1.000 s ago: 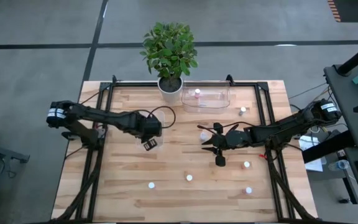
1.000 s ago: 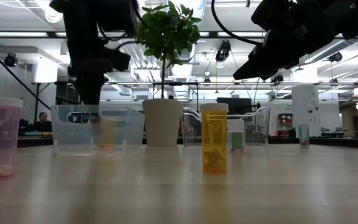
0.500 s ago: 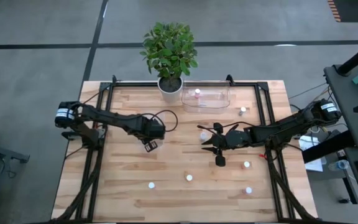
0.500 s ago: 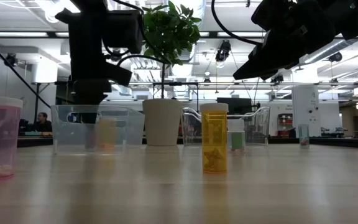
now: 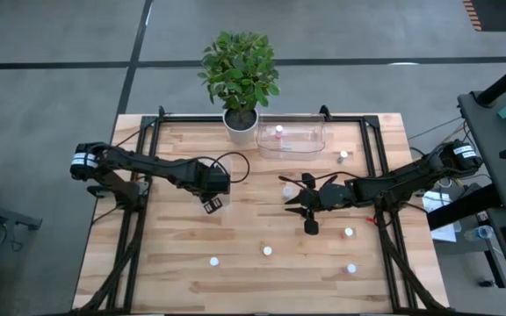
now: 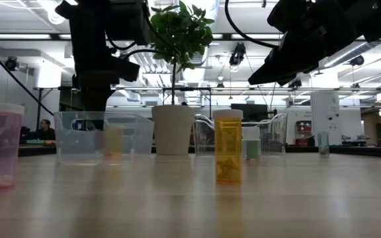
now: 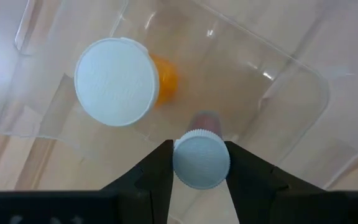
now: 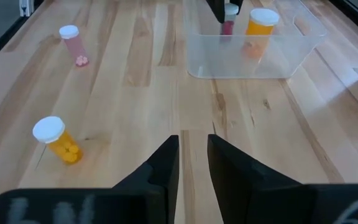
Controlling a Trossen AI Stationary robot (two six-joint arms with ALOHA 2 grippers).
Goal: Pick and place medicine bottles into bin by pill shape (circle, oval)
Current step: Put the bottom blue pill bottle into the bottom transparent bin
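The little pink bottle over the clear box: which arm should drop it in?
The left. Its end effector already grips the pink bottle above the clear bin. The right end effector is empty, away from it.

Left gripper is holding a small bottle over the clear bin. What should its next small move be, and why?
Probably open and release. The left gripper is shut on a small pink bottle with a white cap, held upright over the clear bin, inside its walls. An orange bottle already stands in the bin off to one side, so the drop spot looks free. The right gripper waits mid-table, open.
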